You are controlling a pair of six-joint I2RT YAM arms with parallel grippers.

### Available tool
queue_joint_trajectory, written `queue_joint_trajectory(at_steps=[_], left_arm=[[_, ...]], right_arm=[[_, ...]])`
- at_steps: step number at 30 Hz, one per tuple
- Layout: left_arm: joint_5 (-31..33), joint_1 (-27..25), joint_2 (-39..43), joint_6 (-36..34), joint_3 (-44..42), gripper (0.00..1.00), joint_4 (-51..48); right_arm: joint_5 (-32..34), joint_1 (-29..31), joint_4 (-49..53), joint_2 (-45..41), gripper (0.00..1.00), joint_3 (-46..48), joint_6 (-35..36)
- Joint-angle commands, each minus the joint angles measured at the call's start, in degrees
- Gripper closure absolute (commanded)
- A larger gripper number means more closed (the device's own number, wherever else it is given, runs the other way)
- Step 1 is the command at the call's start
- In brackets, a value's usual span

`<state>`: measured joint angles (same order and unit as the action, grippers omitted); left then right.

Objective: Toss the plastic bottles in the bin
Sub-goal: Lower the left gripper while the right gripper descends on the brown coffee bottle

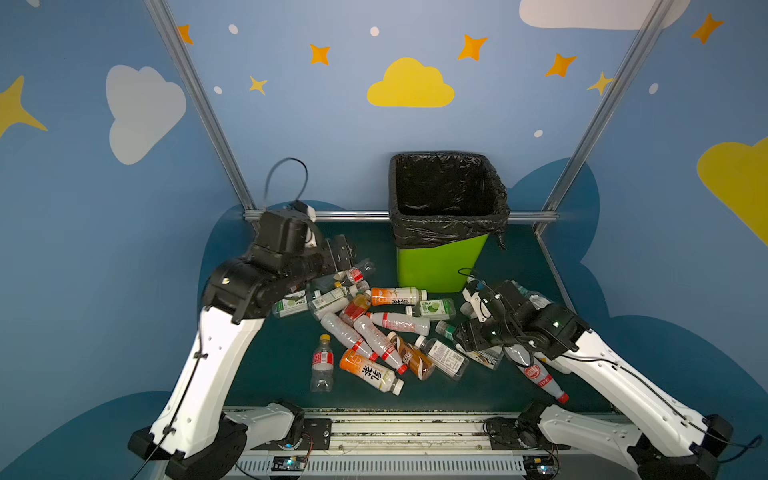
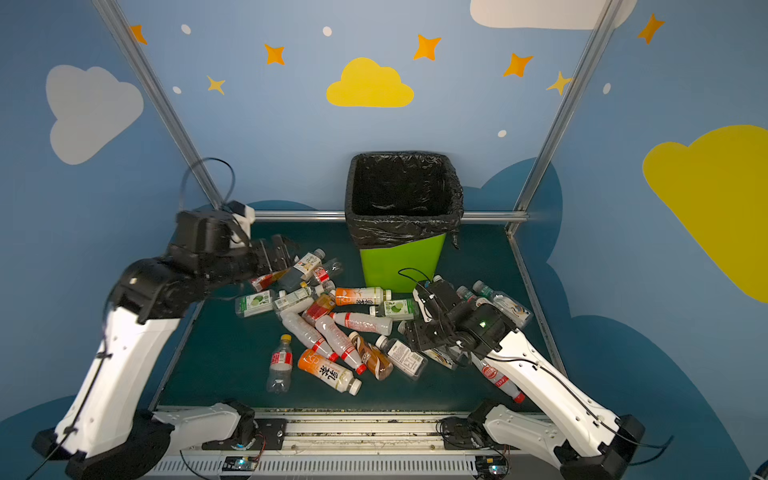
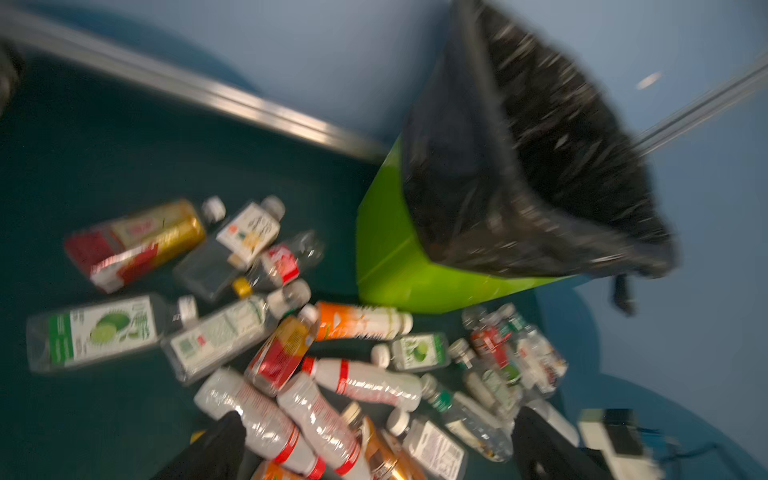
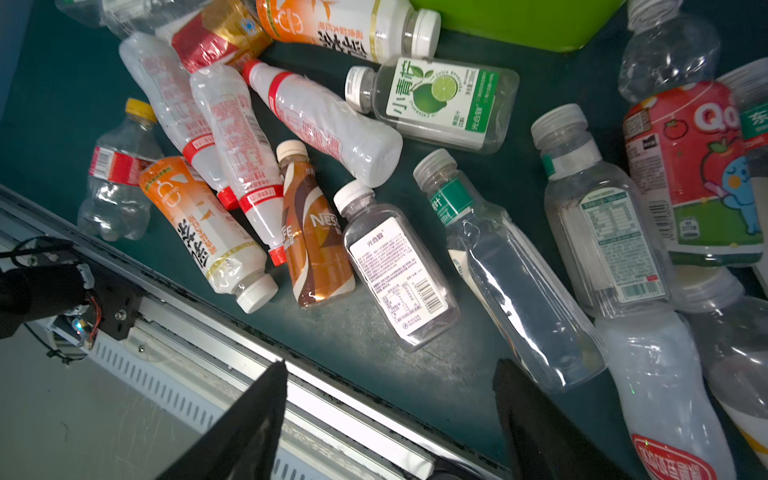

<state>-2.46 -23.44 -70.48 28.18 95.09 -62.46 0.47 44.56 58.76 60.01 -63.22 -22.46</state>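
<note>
Picking stage, by the look of it: left claw (image 3: 380, 419) spread wide over the pile's far left, right claw (image 4: 392, 365) parted over its right side — both empty. Bottles (image 1: 374, 332) lie heaped on the bench (image 1: 270, 374) before the bin (image 1: 440, 266). Next, likely: drop, clamp one, lift it over the rim.

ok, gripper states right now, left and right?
Left gripper: open, holding nothing.
Right gripper: open, holding nothing.

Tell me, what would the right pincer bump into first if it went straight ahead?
Probably the clear square bottle with the white printed label, lying just ahead of the open right pincer; depth is unclear, so it might reach the bare green tabletop first.
</note>
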Motion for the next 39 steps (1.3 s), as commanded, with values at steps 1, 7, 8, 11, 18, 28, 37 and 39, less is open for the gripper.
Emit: queue_joint_trajectory(at_steps=[1, 7, 8, 11, 18, 28, 37, 39], left_arm=[[0.53, -0.56, 5.63, 6.45, -13.54, 0.0, -1.8], [2.04, -2.98, 19.01, 17.27, -31.65, 0.0, 3.46], [2.45, -3.35, 20.75, 18.32, -33.28, 0.0, 3.73], [1.86, -3.48, 23.93, 19.96, -35.91, 0.0, 4.58], [-1.18, -3.63, 21.72, 17.52, -36.81, 0.0, 7.62], [6.41, -7.32, 18.45, 7.74, -34.25, 0.0, 9.52], [6.47, -7.29, 18.07, 2.53, -31.28, 0.0, 7.75], [5.87, -7.34, 18.26, 2.21, -31.24, 0.0, 7.7]], right_arm=[[-5.65, 0.42, 0.39, 1.7, 0.22, 1.54, 2.5], [-6.73, 6.51, -6.27, 4.11, 0.22, 5.04, -0.16], [-6.33, 7.63, -7.41, 5.15, 0.22, 5.42, -0.85], [-5.14, 10.91, -9.56, 9.27, 0.22, 5.01, -2.29], [-2.14, 14.67, -13.0, 18.28, 0.21, 2.02, -2.96], [-1.5, 15.68, -13.19, 31.19, 0.22, -3.29, -1.92], [-0.25, 16.77, -11.16, 38.95, 0.24, -7.28, -2.18], [0.47, 16.76, -10.83, 39.94, 0.24, -7.74, -2.32]])
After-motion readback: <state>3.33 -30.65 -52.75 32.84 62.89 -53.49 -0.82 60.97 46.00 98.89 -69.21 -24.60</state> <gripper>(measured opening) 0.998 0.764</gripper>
